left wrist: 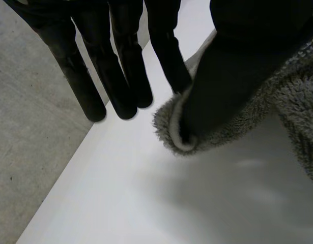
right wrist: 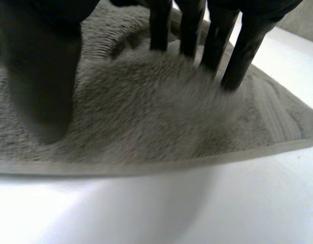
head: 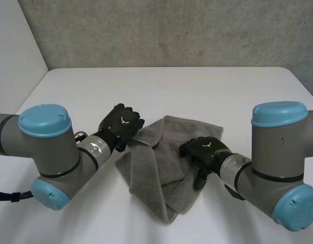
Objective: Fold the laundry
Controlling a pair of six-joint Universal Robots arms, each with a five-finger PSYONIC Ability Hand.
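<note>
Folding looks barely started to us: the grey towel (head: 161,170) lies rumpled on the surface (head: 171,86). Our left hand (head: 120,124), fingers straight, has the towel's edge pinched between its thumb and index finger; our right hand (head: 202,149) presses straight fingers onto it, gripping nothing.

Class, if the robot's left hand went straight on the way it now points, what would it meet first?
Likely nothing near: bare white table ahead of the left hand, then the grey wall.
</note>
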